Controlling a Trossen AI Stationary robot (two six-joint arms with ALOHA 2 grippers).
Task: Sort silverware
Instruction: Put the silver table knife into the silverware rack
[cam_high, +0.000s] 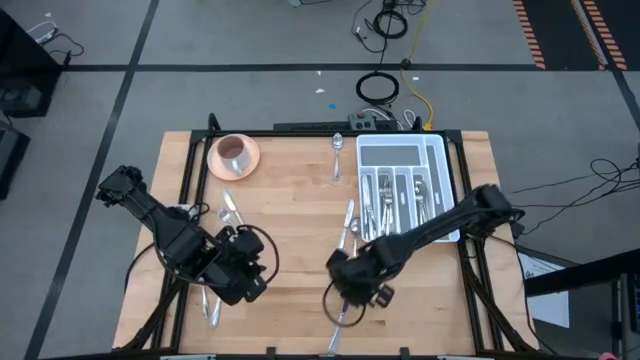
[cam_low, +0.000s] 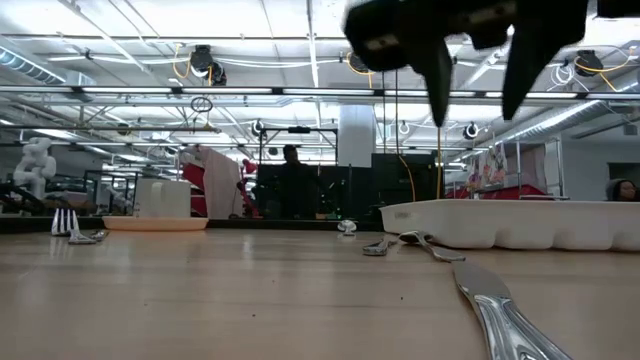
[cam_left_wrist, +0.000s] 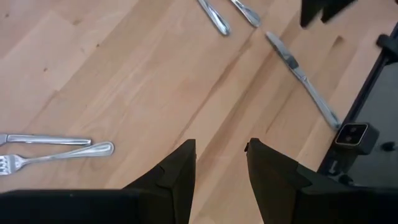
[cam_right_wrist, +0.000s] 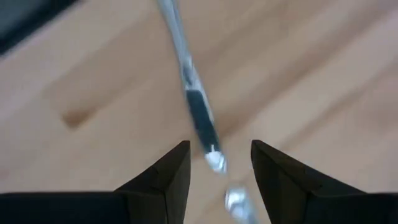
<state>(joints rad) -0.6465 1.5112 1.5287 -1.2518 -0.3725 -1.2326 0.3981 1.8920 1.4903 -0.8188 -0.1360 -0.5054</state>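
Note:
Silverware lies scattered on the wooden table: a fork and a second handle at the near left, a knife by the near edge, and more pieces beside the white tray, which holds several. My left gripper hangs open over bare wood at the near left. My right gripper is open above the near-edge knife, its fingers apart on either side and clear of the table in the low view.
A pink saucer with a cup stands at the far left. One spoon lies at the far edge next to the tray. A small camera sits on the table's near edge. Bare wood lies in the middle between the arms.

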